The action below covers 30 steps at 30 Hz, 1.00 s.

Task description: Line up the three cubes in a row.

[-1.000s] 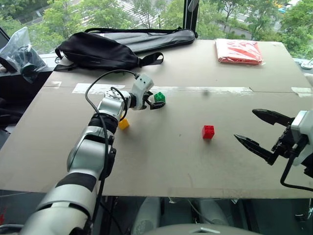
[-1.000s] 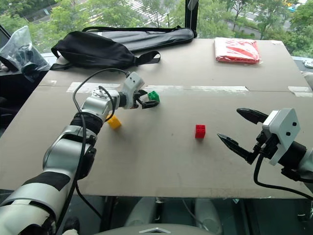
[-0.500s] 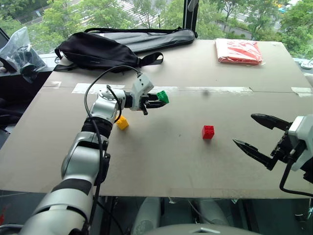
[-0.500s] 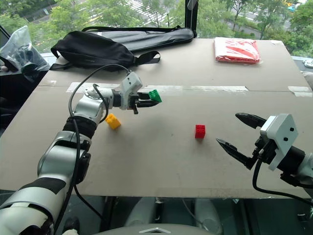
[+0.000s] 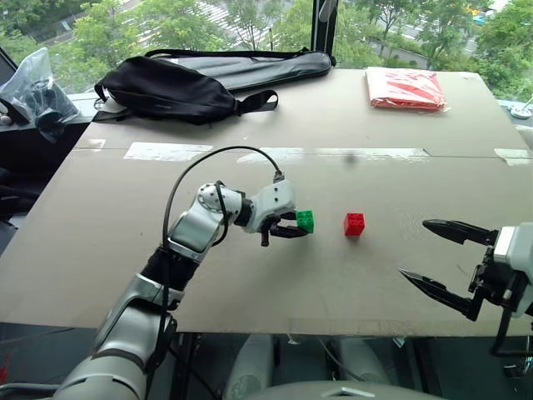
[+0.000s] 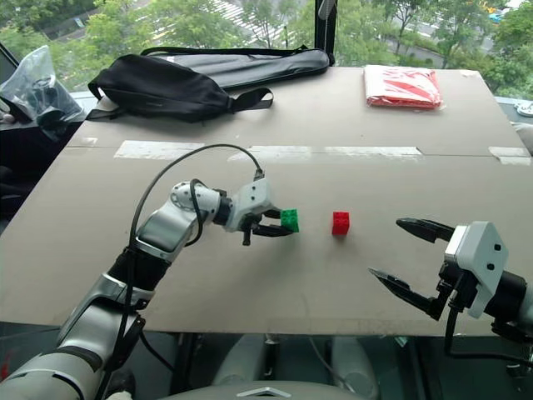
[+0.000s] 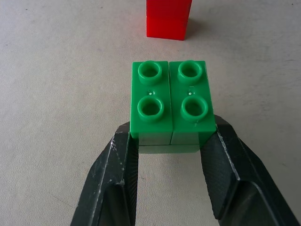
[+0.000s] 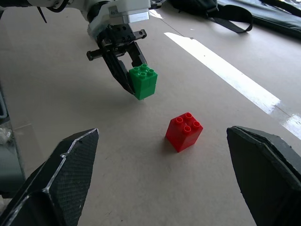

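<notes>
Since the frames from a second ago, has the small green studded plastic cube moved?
Yes. The green cube, clamped in the left pincer, has come from beside the pale tape strip toward the robot and now sits just left of the red cube.

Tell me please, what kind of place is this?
Probably an indoor test bench beside a window: a cardboard-covered table with taped seams, trees outside the glass, and a black bag left at the far edge.
</notes>
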Tool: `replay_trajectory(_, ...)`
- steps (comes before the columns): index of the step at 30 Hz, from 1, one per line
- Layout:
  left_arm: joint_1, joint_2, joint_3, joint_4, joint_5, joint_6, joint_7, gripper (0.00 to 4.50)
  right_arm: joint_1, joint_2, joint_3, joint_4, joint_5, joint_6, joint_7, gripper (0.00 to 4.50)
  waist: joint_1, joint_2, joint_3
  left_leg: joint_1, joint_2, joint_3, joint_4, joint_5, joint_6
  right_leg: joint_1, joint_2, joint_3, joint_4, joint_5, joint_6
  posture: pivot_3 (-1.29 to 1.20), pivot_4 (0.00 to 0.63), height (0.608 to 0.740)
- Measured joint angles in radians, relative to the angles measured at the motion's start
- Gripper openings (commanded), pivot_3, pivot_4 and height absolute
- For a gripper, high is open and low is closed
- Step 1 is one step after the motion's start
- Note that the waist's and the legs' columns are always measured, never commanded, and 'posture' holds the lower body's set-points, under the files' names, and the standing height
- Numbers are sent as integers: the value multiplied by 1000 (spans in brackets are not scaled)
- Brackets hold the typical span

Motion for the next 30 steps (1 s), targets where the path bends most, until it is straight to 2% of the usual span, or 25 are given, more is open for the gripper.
replay_trajectory(7, -18, 9, -6, 77, 17, -80, -14, 1237, 49, -9, -51, 23, -17, -24, 58, 4500, 1, 0, 0, 0, 0, 0, 0, 0, 0, 0, 0, 0, -1, 0, 0, 0, 150, 740)
replay_trajectory(15, -45, -23, -7, 238, 32, -281, -45, 1237, 37, -4, -48, 13, -18, -23, 30, 4500, 4, 0, 0, 0, 0, 0, 0, 0, 0, 0, 0, 0, -1, 0, 0, 0, 150, 740)
replay_trajectory(23, -89, -69, -7, 346, 33, -355, -91, 1237, 52, 3, -43, -9, -31, -22, 0, 4500, 5, 0, 0, 0, -1, 0, 0, 0, 0, 0, 0, -1, 0, 0, 0, 0, 150, 740)
replay_trajectory(25, -90, -71, -6, 350, 33, -359, -95, 2271, 57, 6, -43, -9, -32, -22, -2, 4500, 4, 0, 0, 0, -1, 0, 0, 0, 0, 0, 0, 0, -1, 0, 0, 0, 150, 740)
replay_trajectory(27, -89, -75, -7, 355, 33, -351, -106, 2929, 61, 10, -43, -9, -33, -22, -5, 4500, 4, 0, 0, 0, -1, 0, 0, 0, 0, 0, 0, 0, 0, 0, 0, 0, 150, 740)
replay_trajectory(30, -86, -76, -6, 342, 31, -329, -114, 4363, 58, 10, -43, -10, -34, -22, -10, 4500, 1, 0, 0, 0, -1, 0, 0, 0, 0, 0, 0, 0, 0, 0, 0, 0, 150, 740)
